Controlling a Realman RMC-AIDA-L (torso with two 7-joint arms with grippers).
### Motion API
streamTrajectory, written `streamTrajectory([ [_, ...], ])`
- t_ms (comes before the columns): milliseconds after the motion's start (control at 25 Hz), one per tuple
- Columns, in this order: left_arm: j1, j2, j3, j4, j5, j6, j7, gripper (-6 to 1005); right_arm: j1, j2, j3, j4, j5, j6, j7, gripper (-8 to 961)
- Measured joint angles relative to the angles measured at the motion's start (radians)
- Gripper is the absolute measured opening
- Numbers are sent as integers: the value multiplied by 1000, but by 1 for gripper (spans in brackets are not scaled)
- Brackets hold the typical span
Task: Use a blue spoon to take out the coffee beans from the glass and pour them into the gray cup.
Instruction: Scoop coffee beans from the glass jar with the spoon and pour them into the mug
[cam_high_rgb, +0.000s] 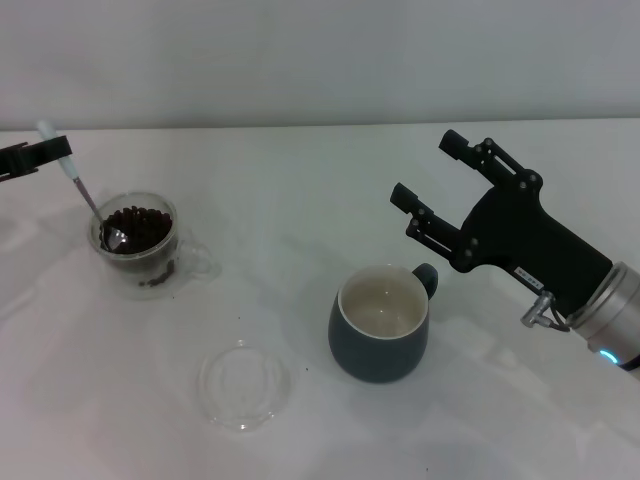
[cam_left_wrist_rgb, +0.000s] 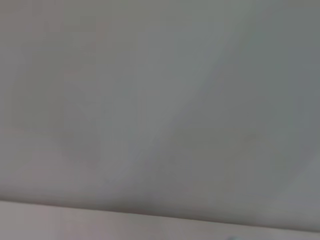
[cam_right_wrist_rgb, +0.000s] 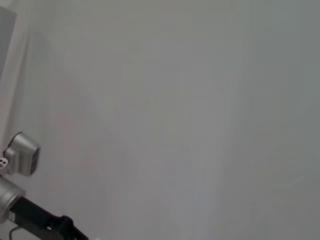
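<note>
The glass stands at the left of the white table, filled with coffee beans. My left gripper is at the far left edge, above and left of the glass, shut on the pale handle of the blue spoon. The spoon slants down and its metal bowl rests among the beans at the glass's left side. The gray cup stands right of centre, upright, its cream inside empty. My right gripper hangs open and empty behind and to the right of the cup. The left wrist view shows none of these.
A flat clear round dish lies on the table in front, between the glass and the cup. A pale wall runs behind the table. The right wrist view shows only the wall and part of an arm.
</note>
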Motion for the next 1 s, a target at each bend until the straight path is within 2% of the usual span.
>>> streamTrajectory([
  [520,75,-23,-108,-8,-6,3,-131,132,4,-1,27,6,3,16,-1,799],
  [1000,103,-23,-113,-25,-82,37,-206,132,24,-2,39,12,3,49,-1,799],
])
